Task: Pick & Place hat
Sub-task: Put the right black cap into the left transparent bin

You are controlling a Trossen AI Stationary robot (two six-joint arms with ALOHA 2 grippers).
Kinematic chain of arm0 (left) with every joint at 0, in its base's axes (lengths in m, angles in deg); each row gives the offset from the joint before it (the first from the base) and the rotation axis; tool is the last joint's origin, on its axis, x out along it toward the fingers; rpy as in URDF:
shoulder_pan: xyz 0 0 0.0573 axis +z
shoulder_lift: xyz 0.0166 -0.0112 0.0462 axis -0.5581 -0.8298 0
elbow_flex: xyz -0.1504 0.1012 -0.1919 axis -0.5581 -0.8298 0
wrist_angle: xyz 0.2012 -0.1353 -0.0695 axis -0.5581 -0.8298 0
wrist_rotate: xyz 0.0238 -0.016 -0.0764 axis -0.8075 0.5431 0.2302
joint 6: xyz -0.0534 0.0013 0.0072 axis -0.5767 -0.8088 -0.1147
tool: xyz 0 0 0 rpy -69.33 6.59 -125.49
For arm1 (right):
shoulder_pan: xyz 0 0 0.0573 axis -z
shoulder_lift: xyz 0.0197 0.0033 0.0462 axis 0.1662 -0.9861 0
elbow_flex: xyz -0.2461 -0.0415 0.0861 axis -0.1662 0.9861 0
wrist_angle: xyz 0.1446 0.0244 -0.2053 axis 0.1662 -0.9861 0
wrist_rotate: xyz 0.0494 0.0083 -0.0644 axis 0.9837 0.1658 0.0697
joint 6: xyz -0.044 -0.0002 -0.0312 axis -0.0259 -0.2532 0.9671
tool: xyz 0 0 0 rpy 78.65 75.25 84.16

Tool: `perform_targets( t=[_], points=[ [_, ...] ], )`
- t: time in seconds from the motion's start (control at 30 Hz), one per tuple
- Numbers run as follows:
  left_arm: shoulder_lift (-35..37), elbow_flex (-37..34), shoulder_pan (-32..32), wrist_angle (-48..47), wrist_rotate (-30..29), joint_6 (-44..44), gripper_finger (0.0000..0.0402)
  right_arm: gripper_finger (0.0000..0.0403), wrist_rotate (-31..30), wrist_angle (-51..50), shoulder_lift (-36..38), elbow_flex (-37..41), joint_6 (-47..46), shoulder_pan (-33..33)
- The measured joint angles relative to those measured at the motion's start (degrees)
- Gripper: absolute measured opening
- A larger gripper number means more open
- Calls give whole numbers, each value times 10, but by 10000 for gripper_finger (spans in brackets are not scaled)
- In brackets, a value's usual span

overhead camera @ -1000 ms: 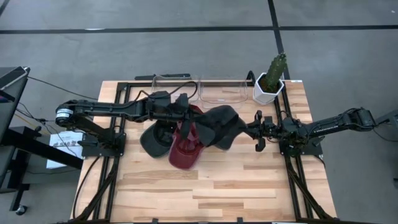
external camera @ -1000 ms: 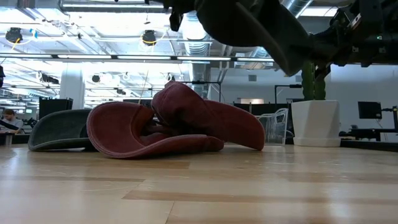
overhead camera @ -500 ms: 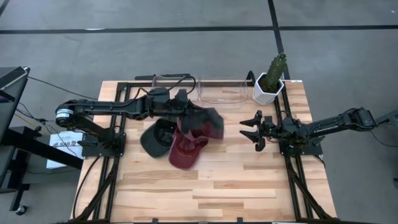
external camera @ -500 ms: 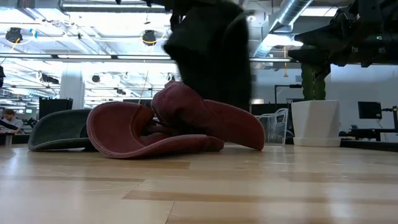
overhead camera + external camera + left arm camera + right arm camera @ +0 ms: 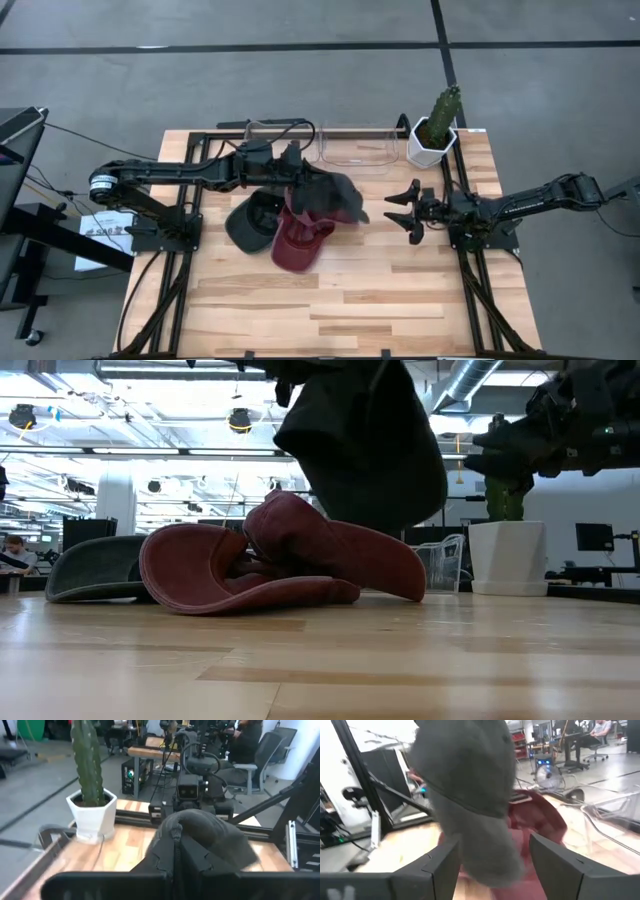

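A dark grey hat (image 5: pixel 333 196) hangs from my left gripper (image 5: pixel 298 180), which is shut on it above the middle of the table. In the low view this hat (image 5: pixel 365 450) droops over a red hat (image 5: pixel 290 560) that lies on the table by its brim. A second dark hat (image 5: pixel 249 222) lies left of the red one. My right gripper (image 5: pixel 396 208) stands open to the right of the hanging hat, apart from it, its fingers (image 5: pixel 440 865) wide with nothing between them. My left gripper pinches a bunched edge of the grey hat (image 5: pixel 175 834) between its two shut fingers. The fingers come level from the table's left. The hat hangs slack beyond and below them, clear of the tabletop and over the red hat (image 5: pixel 300 240).
A clear plastic bin (image 5: pixel 358 146) stands at the table's far edge, and a cactus in a white pot (image 5: pixel 433 132) stands at the far right. The near half of the wooden table (image 5: pixel 350 300) is bare wood.
My right gripper has opened and let go of the grey hat, which had been stretched between both grippers. The freed end has swung back toward the left gripper and now hangs down from it. My left gripper has rolled a little.
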Motion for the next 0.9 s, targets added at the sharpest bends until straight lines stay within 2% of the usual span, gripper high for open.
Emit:
perform_targets(
  t=[0.17, 0.37, 0.53, 0.77, 0.9],
  points=[
    [0, 0, -4, 37, 2, 55, 10, 211, -4, -23, 0, 0, 15, 0],
    [0, 0, -15, 109, 74, 131, 10, 214, -3, -31, 0, 0, 15, 0],
    [0, 0, -30, 159, 80, 181, 10, 213, -1, -37, 0, 0, -5, 0],
    [0, 0, -40, 205, 83, 204, 10, 205, 9, -38, 0, 0, -87, 0],
    [0, 0, -40, 220, 107, 204, 10, 203, 41, -37, 0, 0, -71, -11]
  ],
)
